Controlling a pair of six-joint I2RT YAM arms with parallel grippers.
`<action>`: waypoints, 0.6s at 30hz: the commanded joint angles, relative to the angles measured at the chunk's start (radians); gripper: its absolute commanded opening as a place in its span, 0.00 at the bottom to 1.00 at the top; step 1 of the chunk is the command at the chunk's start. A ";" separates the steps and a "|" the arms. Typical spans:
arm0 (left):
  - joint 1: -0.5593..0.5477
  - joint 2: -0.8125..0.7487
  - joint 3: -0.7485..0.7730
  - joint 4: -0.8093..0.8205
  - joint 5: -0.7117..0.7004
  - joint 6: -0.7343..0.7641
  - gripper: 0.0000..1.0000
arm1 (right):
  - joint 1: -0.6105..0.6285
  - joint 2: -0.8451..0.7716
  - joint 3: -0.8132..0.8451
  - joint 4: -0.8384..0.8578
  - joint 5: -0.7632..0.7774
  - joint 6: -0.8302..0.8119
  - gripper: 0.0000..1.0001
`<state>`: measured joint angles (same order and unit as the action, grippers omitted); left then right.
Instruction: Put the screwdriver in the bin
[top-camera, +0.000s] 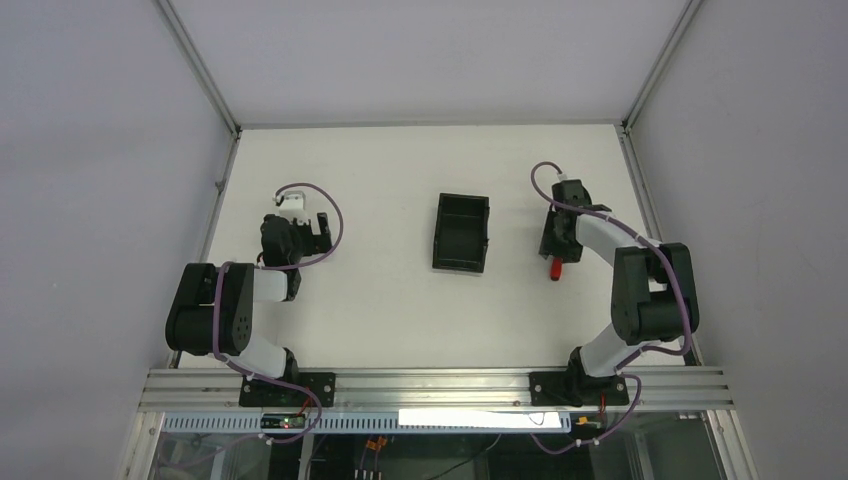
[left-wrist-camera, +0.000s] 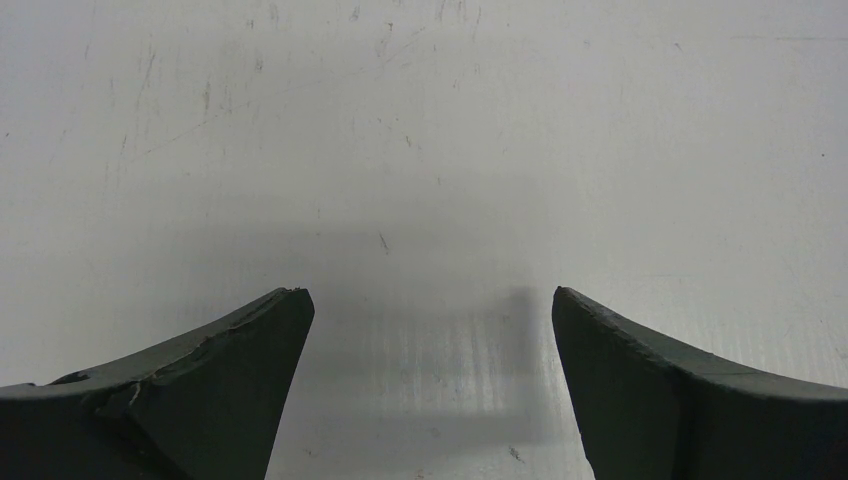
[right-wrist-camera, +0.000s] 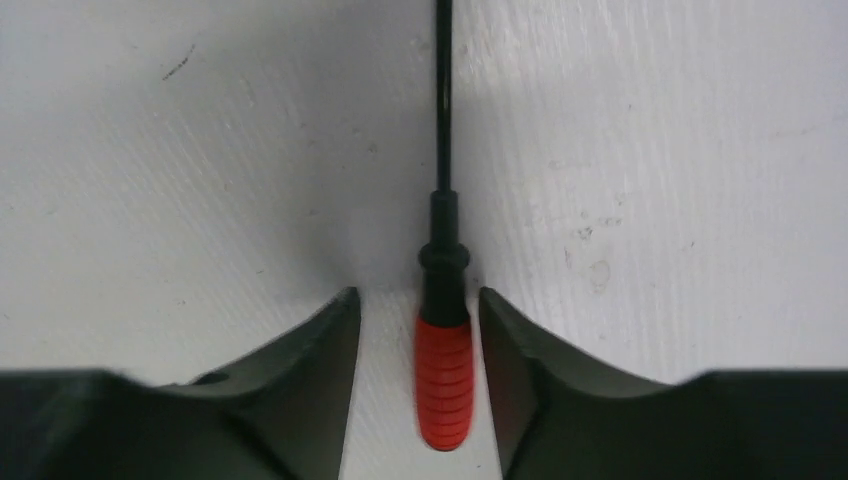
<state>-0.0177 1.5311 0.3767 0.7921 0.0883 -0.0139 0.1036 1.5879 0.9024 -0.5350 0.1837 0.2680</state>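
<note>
The screwdriver (top-camera: 553, 268) lies on the white table right of the bin, its red handle toward the near edge. In the right wrist view its red handle (right-wrist-camera: 444, 370) lies between my fingers and its dark shaft points away. My right gripper (top-camera: 557, 247) is down over it, jaws open around the handle (right-wrist-camera: 417, 293); a gap shows on the left side, and the right finger is very close to the handle. The black bin (top-camera: 441, 236) stands empty at the table's middle. My left gripper (top-camera: 320, 226) is open and empty over bare table (left-wrist-camera: 430, 295).
Grey enclosure walls with metal frame posts (top-camera: 200, 70) surround the table. The aluminium rail (top-camera: 430, 385) with both arm bases runs along the near edge. A purple cable (top-camera: 545, 180) loops above the right wrist.
</note>
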 joint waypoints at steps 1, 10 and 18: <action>0.004 -0.024 -0.002 0.030 0.009 -0.003 0.99 | -0.013 0.015 0.018 0.035 0.019 -0.007 0.38; 0.004 -0.023 -0.002 0.030 0.010 -0.003 0.99 | -0.014 -0.106 0.134 -0.018 0.005 -0.114 0.10; 0.004 -0.023 -0.002 0.031 0.010 -0.003 0.99 | 0.068 -0.291 0.269 -0.095 -0.192 -0.086 0.13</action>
<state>-0.0177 1.5311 0.3767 0.7921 0.0887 -0.0139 0.1089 1.4101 1.0924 -0.6071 0.1093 0.1753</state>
